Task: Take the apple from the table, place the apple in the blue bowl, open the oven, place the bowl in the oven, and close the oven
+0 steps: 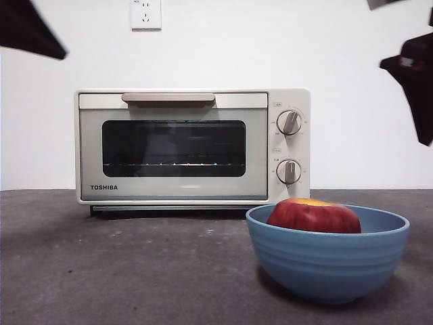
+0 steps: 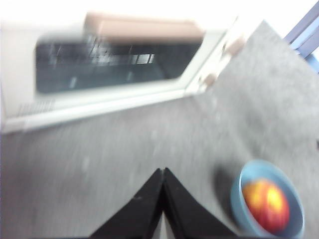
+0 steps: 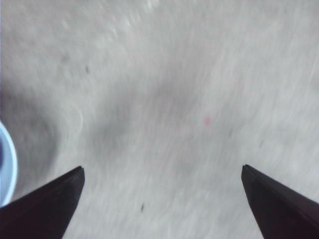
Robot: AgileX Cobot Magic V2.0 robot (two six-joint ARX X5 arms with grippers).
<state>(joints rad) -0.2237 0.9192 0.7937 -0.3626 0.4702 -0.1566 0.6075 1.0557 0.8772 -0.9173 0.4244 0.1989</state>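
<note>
One apple [image 1: 313,216], dark red with a yellow patch on top, lies in the one blue bowl [image 1: 328,263] on the worktop [image 1: 122,271], before the shut oven [image 1: 193,147]. Left pincer [image 2: 163,172] pressed together, right pincer [image 3: 163,174] spread wide over bare worktop

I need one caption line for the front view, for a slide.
Apple in the blue bowl on the table, before the closed TOSHIBA oven.

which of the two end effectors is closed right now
The left end effector: its tips meet over the table. The right end effector is spread wide apart.
</note>
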